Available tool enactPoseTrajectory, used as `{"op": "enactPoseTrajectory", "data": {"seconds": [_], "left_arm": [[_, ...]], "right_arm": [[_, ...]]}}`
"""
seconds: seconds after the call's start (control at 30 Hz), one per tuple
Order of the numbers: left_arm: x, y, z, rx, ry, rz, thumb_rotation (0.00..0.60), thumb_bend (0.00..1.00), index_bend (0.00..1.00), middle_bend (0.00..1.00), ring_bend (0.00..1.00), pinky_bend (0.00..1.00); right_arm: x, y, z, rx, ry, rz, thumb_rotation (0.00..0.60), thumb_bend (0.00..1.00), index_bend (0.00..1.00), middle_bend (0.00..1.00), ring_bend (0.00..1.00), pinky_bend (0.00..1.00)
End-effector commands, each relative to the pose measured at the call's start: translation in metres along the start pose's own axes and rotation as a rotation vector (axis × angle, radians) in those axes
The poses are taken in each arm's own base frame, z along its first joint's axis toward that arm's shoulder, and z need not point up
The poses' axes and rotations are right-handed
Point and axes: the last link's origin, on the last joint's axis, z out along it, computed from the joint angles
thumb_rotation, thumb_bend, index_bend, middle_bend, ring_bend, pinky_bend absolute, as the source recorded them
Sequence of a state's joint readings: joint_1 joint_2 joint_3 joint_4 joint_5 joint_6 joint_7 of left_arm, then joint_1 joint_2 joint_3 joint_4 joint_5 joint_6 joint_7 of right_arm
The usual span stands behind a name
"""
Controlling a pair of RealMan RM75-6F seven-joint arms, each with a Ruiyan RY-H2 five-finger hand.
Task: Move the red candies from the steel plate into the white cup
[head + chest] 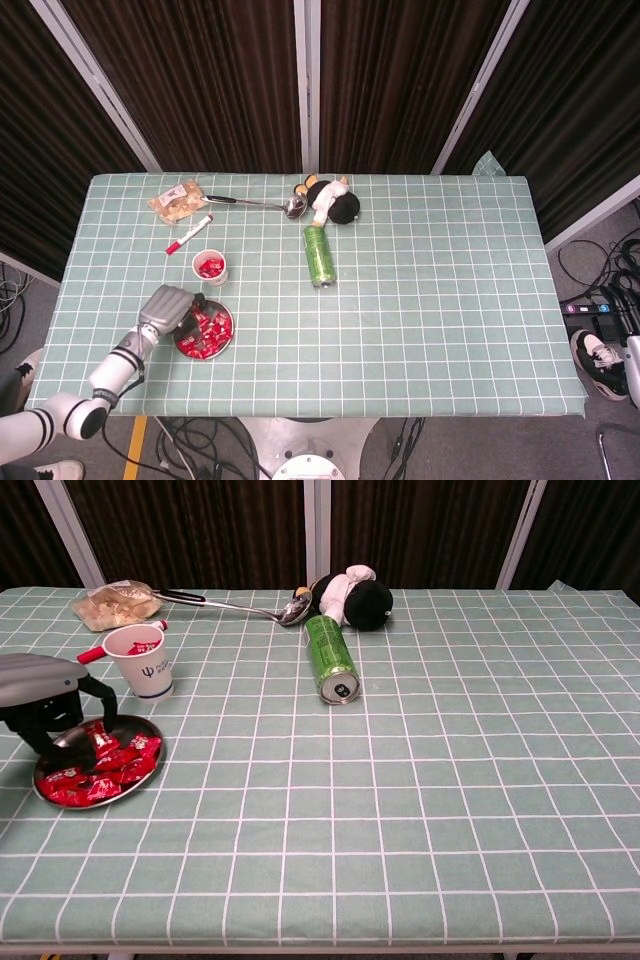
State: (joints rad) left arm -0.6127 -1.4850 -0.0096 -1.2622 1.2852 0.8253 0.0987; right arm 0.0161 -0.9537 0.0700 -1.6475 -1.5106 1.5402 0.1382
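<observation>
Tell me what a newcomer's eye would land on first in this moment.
Probably the red candies heaped on the steel plate near the table's front left corner, with the left hand poised over them, fingers pointing down. Next, the green can lying on its side mid-table, in front of the black-and-white plush toy.

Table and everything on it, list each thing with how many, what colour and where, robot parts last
table with green checked cloth: one, pale green, in the middle of both views
steel plate: one, silver, near left edge
red candies: a pile, red, on the plate
white cup: one, white, behind the plate, some red candy inside
red marker pen: one, red and white, behind the cup
snack bag: one, clear with beige pieces, far left
metal ladle: one, silver, far side
plush toy: one, black and white, far centre
green can: one, green, lying down, centre
left hand: one, grey and black, fingers down over the plate
</observation>
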Motion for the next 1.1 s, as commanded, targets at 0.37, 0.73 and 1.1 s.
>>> {"op": "enactPoseTrajectory", "data": {"seconds": [0.37,0.73,1.1], "left_arm": [[-0.01,-0.004,0.007,-0.001,0.054,-0.051,0.6,0.32,0.62,1.0,0.89,0.99],[0.038,-0.014,-0.012,-0.007,0.215,-0.23,0.6,0.35,0.65,1.0,0.89,0.99],[0.099,-0.002,0.021,-0.025,0.286,-0.241,0.6,0.35,0.64,1.0,0.89,0.99]], "right_arm": [[0.0,-0.001,0.0,0.001,0.001,0.0,0.6,0.2,0.02,0.06,0.0,0.15],[0.001,-0.002,0.003,0.009,0.0,0.0,0.6,0.2,0.02,0.06,0.0,0.15],[-0.004,-0.006,0.006,0.024,-0.019,0.004,0.6,0.2,0.02,0.06,0.0,0.15]]}}
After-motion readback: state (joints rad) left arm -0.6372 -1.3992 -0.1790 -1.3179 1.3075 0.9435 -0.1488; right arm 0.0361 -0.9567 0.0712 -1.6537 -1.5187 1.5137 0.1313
